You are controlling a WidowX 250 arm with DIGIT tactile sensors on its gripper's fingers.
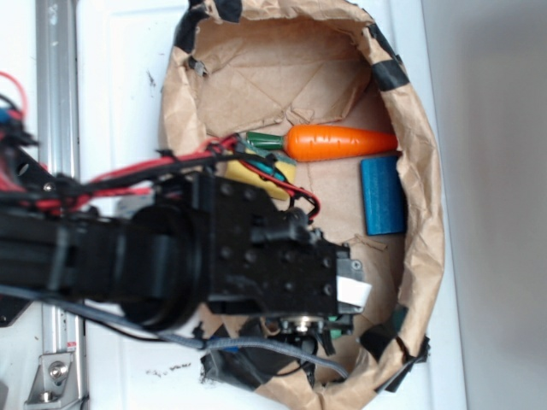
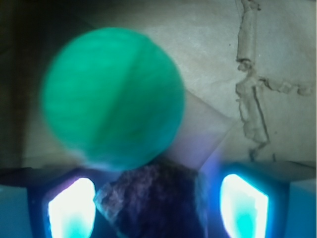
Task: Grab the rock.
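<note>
Two glowing fingers (image 2: 72,210) of the gripper (image 2: 158,210) sit spread apart, one on each side of the rock (image 2: 156,203). It is dark and bumpy and lies between them on brown paper (image 2: 213,59), touching the green ball (image 2: 113,96).

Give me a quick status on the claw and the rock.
Claw open, straddling the rock, not yet closed on it. Green ball sits right beside the rock, possibly touching.
</note>
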